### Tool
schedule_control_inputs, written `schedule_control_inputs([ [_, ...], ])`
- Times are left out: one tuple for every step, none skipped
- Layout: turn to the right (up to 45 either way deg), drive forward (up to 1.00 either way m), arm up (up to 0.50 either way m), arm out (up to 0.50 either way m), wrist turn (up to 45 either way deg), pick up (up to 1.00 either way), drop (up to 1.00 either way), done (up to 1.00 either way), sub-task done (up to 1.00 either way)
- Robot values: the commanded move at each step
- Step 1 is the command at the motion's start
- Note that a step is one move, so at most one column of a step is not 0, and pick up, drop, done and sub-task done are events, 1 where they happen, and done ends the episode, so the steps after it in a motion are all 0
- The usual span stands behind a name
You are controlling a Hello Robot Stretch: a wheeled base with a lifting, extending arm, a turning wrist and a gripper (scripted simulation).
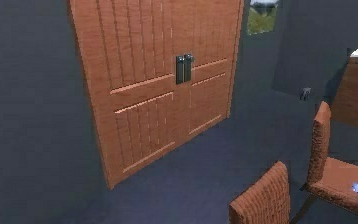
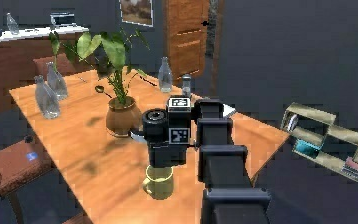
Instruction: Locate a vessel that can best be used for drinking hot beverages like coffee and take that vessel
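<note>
In the arm side view the dark arm bar (image 2: 222, 175) rises from the bottom edge over a wooden table (image 2: 77, 150). At its far end stand two white marker squares (image 2: 179, 118), with the gripper (image 2: 157, 150) just left of them. A small pale yellowish vessel-like thing (image 2: 159, 182) stands on the tabletop right at the gripper's lower end. Whether the gripper touches it cannot be told, and I cannot tell whether the gripper holds anything.
On the table stand a potted plant (image 2: 119, 105) and clear bottles (image 2: 47, 97), (image 2: 165, 74). A low shelf (image 2: 322, 140) stands at the arm side view's right. The forward view has a wooden double door (image 1: 157, 75) and brown chairs (image 1: 332, 160), (image 1: 265, 200).
</note>
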Motion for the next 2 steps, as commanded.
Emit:
schedule_control_inputs([
  [0.0, 0.0, -0.3, 0.0, 0.0, 0.0, 0.0, 0.0, 0.0],
  [0.0, 0.0, 0.0, 0.0, 0.0, 1.0, 0.0, 0.0, 0.0],
])
